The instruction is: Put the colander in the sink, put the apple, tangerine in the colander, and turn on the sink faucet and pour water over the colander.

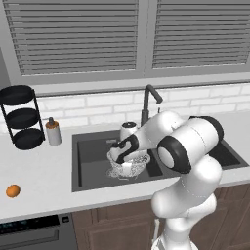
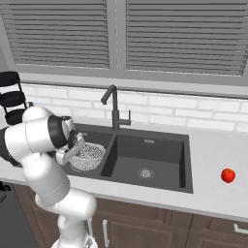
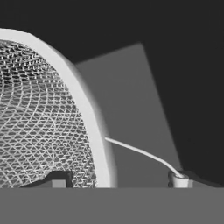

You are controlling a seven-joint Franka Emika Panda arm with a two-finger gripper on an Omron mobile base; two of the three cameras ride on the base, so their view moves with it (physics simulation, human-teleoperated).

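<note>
The gripper reaches down into the left basin of the sink, its jaws set either side of the pale rim of the one colander, which sits inside that basin. From the left base view you also count one tangerine on the counter well to the left of the sink, one dark sink faucet behind the basins, one white pump bottle and one black three-tier rack by the wall.

In the right base view the gripper is at the near-left edge of the colander; the sink shows two basins, and one apple lies on the counter well to the right. The faucet stands behind the divider.

In the hand view one fingertip is inside the mesh and the other outside, with the colander rim between them; the jaws look to stand apart from the rim rather than clamped on it, though the contact itself is hard to make out
</note>
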